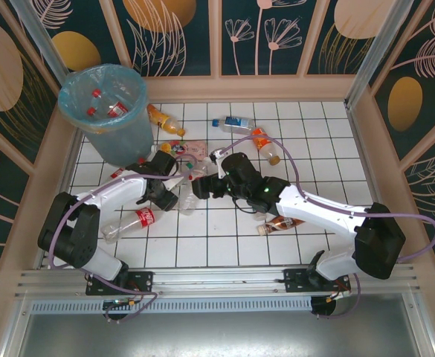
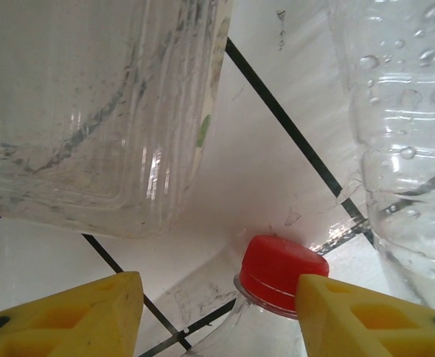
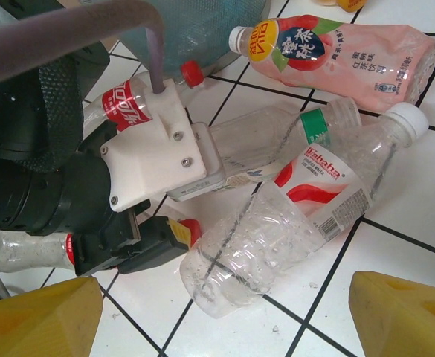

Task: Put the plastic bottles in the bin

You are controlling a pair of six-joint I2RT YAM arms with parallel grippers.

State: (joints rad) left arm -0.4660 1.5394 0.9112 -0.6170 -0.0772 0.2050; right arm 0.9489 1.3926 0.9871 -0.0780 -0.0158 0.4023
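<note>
The left gripper [image 2: 217, 301] is being held low over the white tiled table [image 1: 224, 249], with its yellow fingertips [image 2: 91, 316] being kept apart. The neck of a red-capped clear plastic bottle [image 2: 280, 275] is being straddled by them. Its cap is lying against one fingertip while a plain gap is being left on the other side, so nothing is being clamped.

The right gripper [image 3: 224, 297] is being held with its fingers spread wide and nothing is being gripped between them. A crumpled clear plastic bottle with a red-and-white label [image 3: 299, 223] is lying on the tiles just ahead of them. It is touching a clear bottle with a green band [image 3: 276, 145], and a pink peach-drink bottle [image 3: 343, 52] is lying beyond both.

In the top view, both grippers are being held close together near the middle of the table.

The round grey-blue bin lined with a light-blue bag [image 1: 119, 141] is standing at the far left corner, with a few red-capped bottles lying inside it. Other bottles are lying scattered on the tiles:
- an orange-juice bottle [image 1: 165, 120] just beside the bin
- a blue-labelled bottle [image 1: 236, 123] farther right
- a red-labelled cola bottle [image 1: 139, 221] near the left arm
- a brown-labelled bottle [image 1: 276, 225] partly covered by the right forearm
</note>
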